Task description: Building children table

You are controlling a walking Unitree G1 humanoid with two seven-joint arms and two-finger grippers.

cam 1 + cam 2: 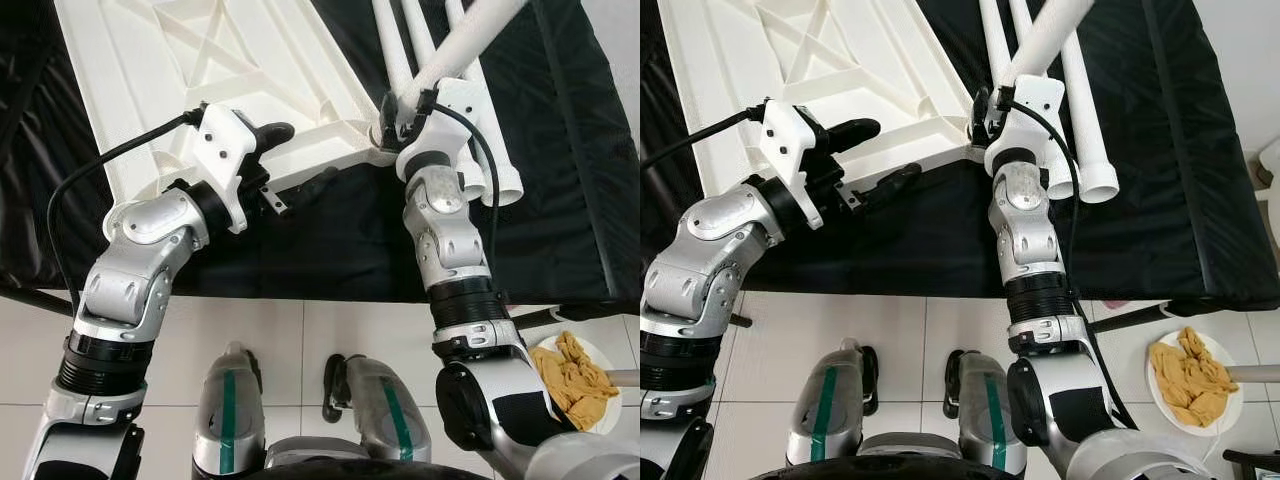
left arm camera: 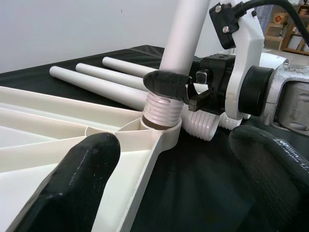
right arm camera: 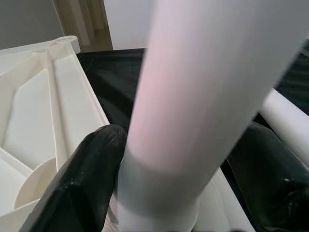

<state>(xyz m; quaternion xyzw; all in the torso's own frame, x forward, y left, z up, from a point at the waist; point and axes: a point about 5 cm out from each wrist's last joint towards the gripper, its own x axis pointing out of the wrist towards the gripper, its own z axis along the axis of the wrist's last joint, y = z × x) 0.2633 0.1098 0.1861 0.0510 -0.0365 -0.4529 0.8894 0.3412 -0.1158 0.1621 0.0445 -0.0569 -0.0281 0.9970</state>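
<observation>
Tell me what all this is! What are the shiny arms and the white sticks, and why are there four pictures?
It is a robot that walks on two legs. Its silver arms end in grippers, each with two long black fingers. Two pictures come from cameras in its head, looking down. The other two come from cameras on its wrists, looking along the fingers.

On a black cloth lies a white tabletop, upside down, so you see its ribs. Beside it lie spare legs, the white sticks.

The right gripper squeezes one leg near its ridged end, which sits in the tabletop's corner socket. The left gripper is open, with its fingers either side of the tabletop's edge.

On the floor is a plate with something yellow on it.
</observation>
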